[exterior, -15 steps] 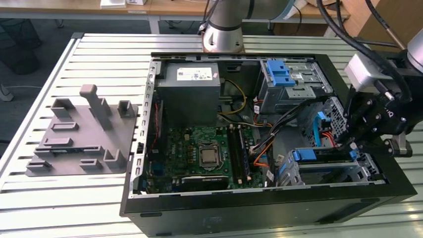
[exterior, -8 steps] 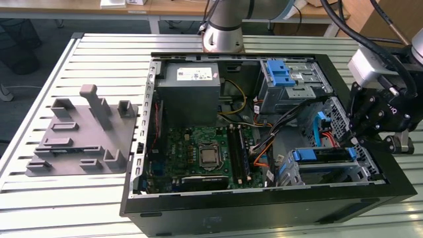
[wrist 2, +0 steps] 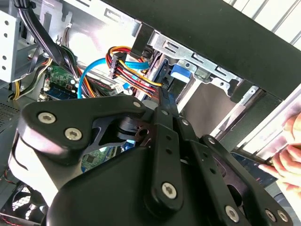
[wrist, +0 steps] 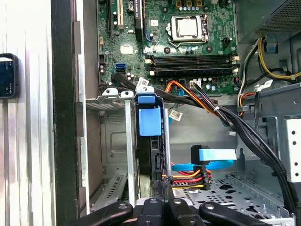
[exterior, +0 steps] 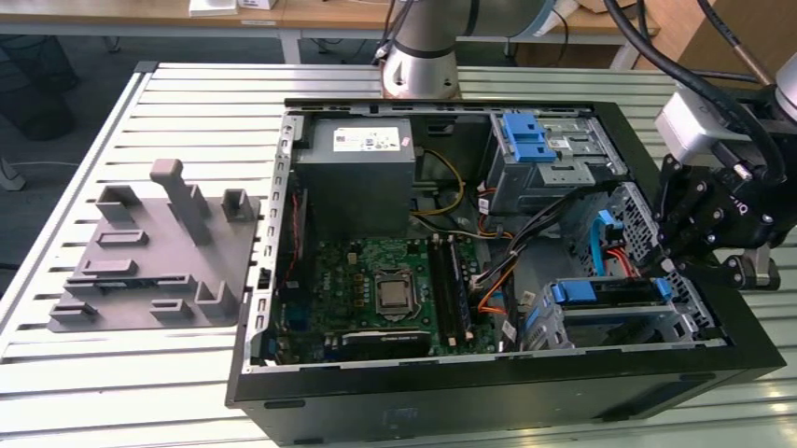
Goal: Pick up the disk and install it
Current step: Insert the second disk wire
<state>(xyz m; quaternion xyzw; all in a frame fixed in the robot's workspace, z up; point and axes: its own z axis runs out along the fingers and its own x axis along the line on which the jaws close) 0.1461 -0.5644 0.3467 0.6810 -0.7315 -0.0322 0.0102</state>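
**Disk in the cage slot, seating step in hand**

Pincer (wrist: 162, 205) drawn together, my two tips met right at the near end of the disk (wrist: 158, 155); whether they pinched its edge or only pressed against it I could not tell. The disk stood edge-on between the rails of the drive cage (wrist: 115, 141), its blue bracket (wrist: 149, 120) at the far end, towards the motherboard (wrist: 188, 52). In the exterior view the disk (exterior: 607, 292) sat in the cage at the case's near corner on the exterior view's right, with my pincer (exterior: 692, 268) just above it.

I judged the pick-up done and the install under way, the disk apparently most of the way home. Finishing the seat called for a straight push along the rails, no tilt, and care with the red, yellow and black power cables (wrist: 188, 179) and the blue ribbon cable (wrist: 216, 154) lying just beside the slot.

Around that, the open black computer case (exterior: 498, 397) lay on its side on a slatted metal table (exterior: 187, 103), a grey moulded fixture (exterior: 149, 252) well apart on the exterior view's left. A person's hand (wrist 2: 289, 157) rested near the case's outer wall. Beyond the table stood a wooden desk (exterior: 324, 14) over dark floor.
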